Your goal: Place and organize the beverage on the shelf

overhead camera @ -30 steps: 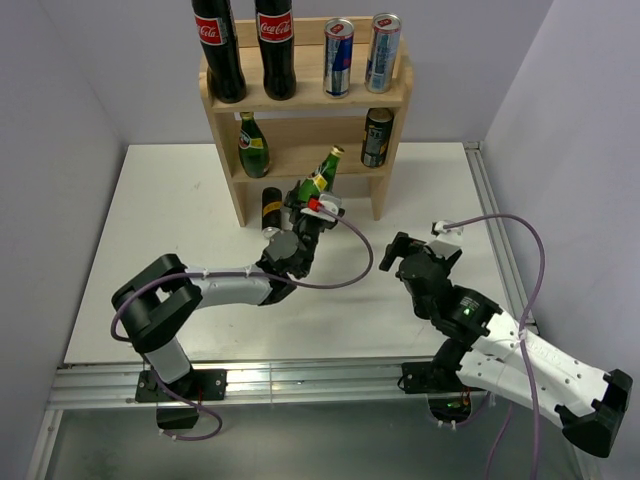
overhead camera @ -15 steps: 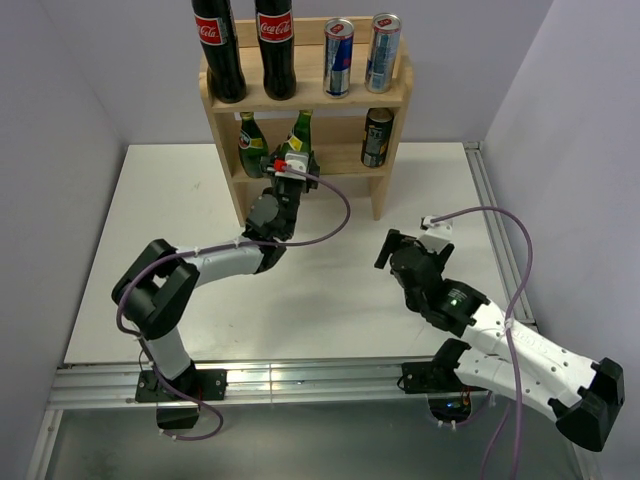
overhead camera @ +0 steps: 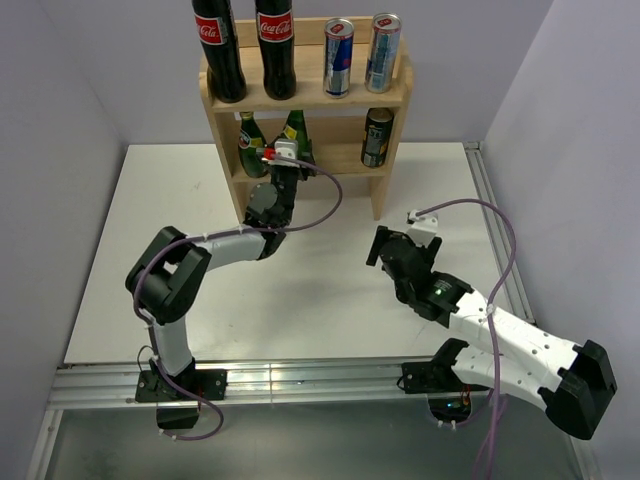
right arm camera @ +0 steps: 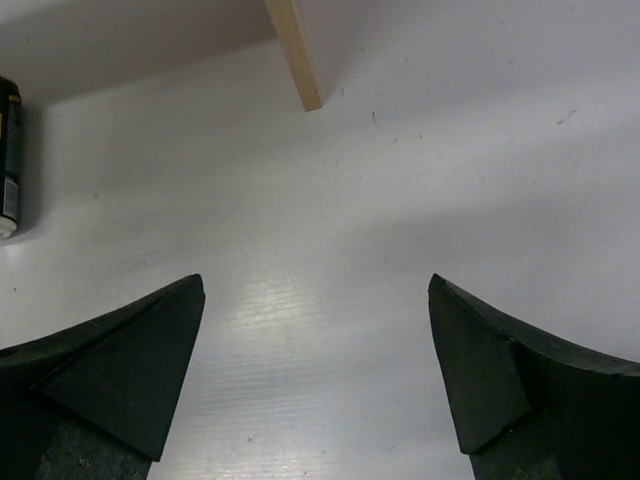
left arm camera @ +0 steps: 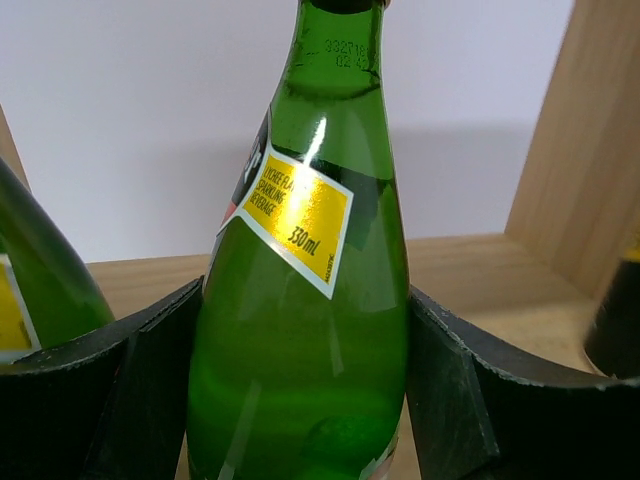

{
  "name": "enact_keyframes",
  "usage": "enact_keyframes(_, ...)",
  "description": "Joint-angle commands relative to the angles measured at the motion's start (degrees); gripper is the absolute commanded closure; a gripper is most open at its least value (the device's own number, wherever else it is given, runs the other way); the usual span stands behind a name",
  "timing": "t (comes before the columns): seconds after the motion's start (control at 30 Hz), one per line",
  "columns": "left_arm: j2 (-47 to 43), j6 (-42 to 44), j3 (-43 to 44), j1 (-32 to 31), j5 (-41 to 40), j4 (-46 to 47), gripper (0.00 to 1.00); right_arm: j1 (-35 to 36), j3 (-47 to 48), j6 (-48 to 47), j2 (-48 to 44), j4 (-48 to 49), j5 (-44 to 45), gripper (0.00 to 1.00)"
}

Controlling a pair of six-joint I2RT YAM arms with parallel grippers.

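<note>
The shelf (overhead camera: 390,98) stands at the back of the table. Its top tier holds two cola bottles (overhead camera: 218,50) and two slim cans (overhead camera: 338,57). The lower tier holds a green bottle (overhead camera: 252,142) at the left and a black can (overhead camera: 376,136) at the right. My left gripper (overhead camera: 287,152) is shut on a second green bottle (overhead camera: 294,126), upright in the middle of the lower tier. In the left wrist view this bottle (left arm camera: 300,300) fills the gap between both fingers (left arm camera: 150,380); its base is hidden. My right gripper (overhead camera: 378,245) is open and empty over the table.
In the right wrist view a black can (right arm camera: 8,150) lies on the white table at the left edge, near the shelf's foot (right arm camera: 295,50); the open right gripper (right arm camera: 315,370) hangs over the bare table (right arm camera: 400,180). Grey walls close in both sides.
My left gripper has carried the green bottle from in front of the shelf up into the lower tier and turned it upright. The right arm has drifted slightly left.
</note>
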Motion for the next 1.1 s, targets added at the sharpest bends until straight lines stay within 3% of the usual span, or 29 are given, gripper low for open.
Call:
enact_keyframes(0.0,0.17,-3.29,4.58,1.19,2.15,38.43,1.00,-0.79,0.24,-1.02,1.57,3.52,-0.31,0.00)
enact_keyframes(0.37,3.51,-3.99,5.73,1.89,2.07,38.43,1.00,-2.11,0.15,-1.46,3.69,5.81,-2.25,0.00)
enact_keyframes(1.07,9.58,-8.74,-4.64,0.14,-5.40,38.34,1.00,-2.11,-0.99,-0.75,-0.18,4.66,-2.51,0.00)
